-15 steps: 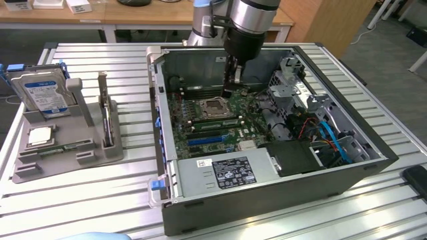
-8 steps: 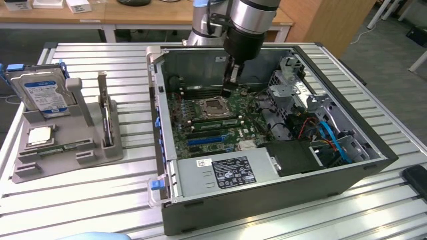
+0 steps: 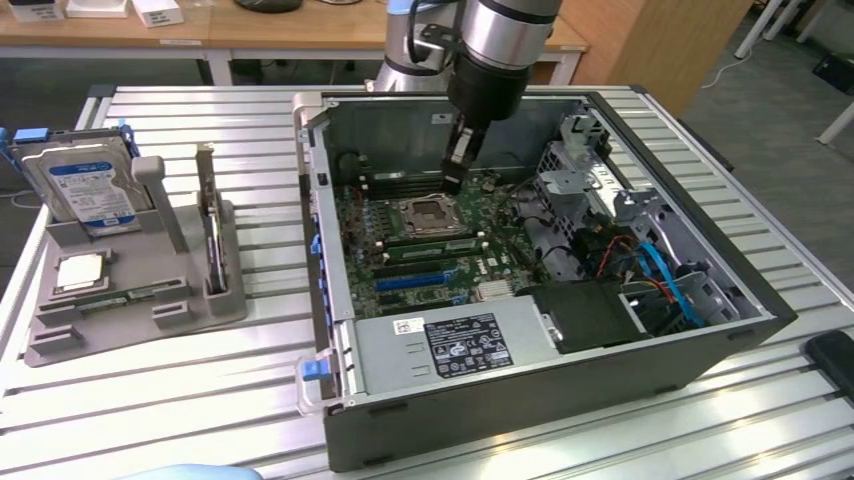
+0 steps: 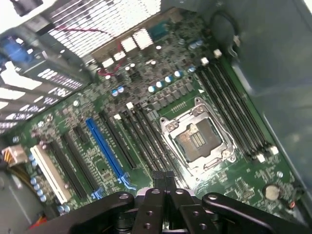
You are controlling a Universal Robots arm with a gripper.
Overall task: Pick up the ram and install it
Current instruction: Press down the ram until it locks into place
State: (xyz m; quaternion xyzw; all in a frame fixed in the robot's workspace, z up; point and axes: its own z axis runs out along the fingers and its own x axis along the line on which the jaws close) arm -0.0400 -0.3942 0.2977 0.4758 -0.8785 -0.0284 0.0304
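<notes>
Ram (image 3: 147, 293) lies flat in the grey tray (image 3: 80, 345), long axis along the tray's front edge. Closed, empty gripper (image 3: 454, 183) hangs inside the computer case (image 3: 534, 385), above the motherboard (image 4: 146, 97).

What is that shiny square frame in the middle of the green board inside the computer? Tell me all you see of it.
The socket frame is square, of bright silvery metal, with a brownish field and dark centre in its window. It lies flat on the green motherboard, long black slots on both sides. Nothing touches it from above.
</notes>
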